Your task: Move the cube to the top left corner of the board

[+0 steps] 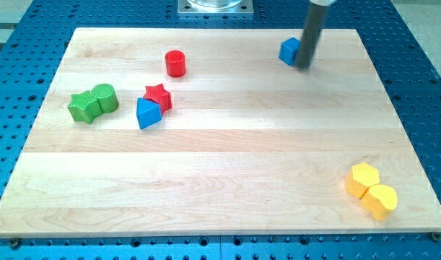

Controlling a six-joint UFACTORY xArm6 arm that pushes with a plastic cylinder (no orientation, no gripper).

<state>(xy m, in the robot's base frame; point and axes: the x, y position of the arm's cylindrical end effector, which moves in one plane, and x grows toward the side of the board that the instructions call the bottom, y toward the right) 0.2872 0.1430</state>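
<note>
A blue cube (pixel 289 51) sits near the top of the wooden board (pixel 220 180), right of centre. My tip (pixel 304 66) is at the lower end of the dark rod, right against the cube's right side. The board's top left corner (pixel 79 32) lies far to the view's left of the cube.
A red cylinder (pixel 175 63) stands at upper left of centre. A red star (pixel 158 96) touches a blue wedge-like block (pixel 147 113). Two green blocks (pixel 93 102) sit together at the left. Two yellow blocks (pixel 371 189) sit at the bottom right.
</note>
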